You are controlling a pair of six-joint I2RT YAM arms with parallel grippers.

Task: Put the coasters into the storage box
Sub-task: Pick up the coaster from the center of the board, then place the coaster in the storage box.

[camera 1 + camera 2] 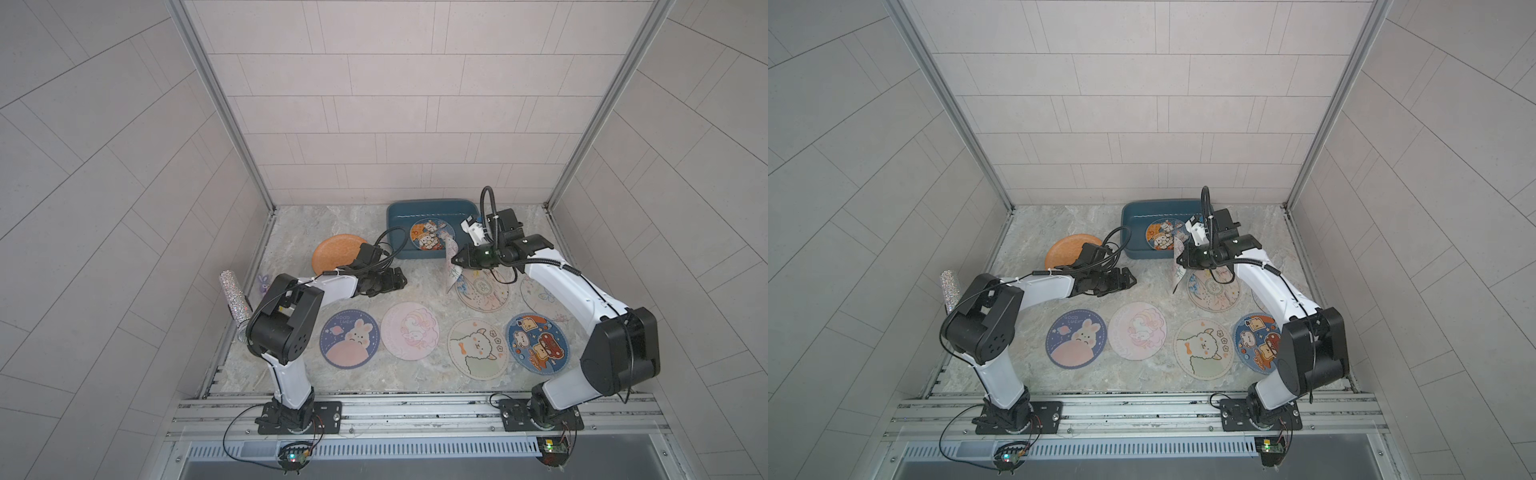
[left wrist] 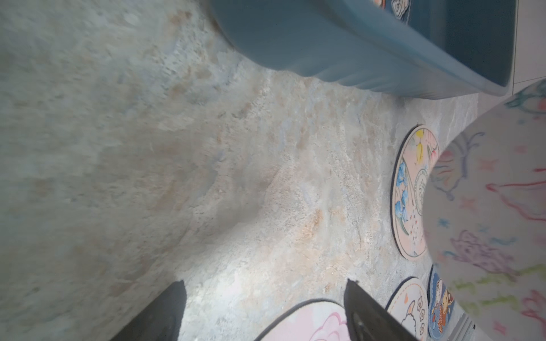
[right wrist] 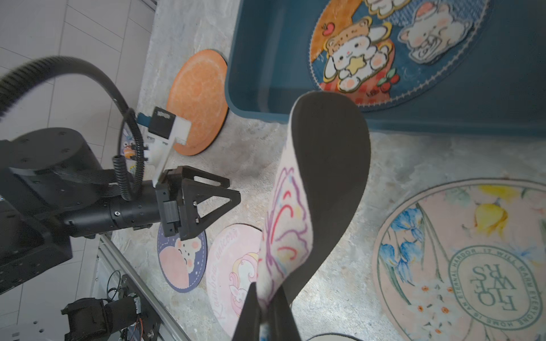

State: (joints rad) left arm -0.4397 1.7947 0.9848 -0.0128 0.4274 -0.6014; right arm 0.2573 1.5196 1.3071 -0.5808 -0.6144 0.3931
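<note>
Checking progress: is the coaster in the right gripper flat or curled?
Curled: the butterfly coaster bends away from the shut right gripper, its dark underside showing.

white links [image 1: 291,384], black joint housings [image 1: 280,326], ribbed black cables [image 3: 68,65], perhaps a green light [image 1: 487,252]

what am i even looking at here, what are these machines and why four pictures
These are two robot arms mounted at the front edge of the table, each ending in a two-fingered gripper. Two pictures look down from overhead, almost the same view; the other two come from cameras on the arms' wrists. Round printed coasters lie flat on the table, plus a plain orange coaster, and one cartoon coaster already sits in the blue storage box. The right gripper is shut on a butterfly coaster, held up and curling, near the box. The left gripper is open, holding nothing.
</note>
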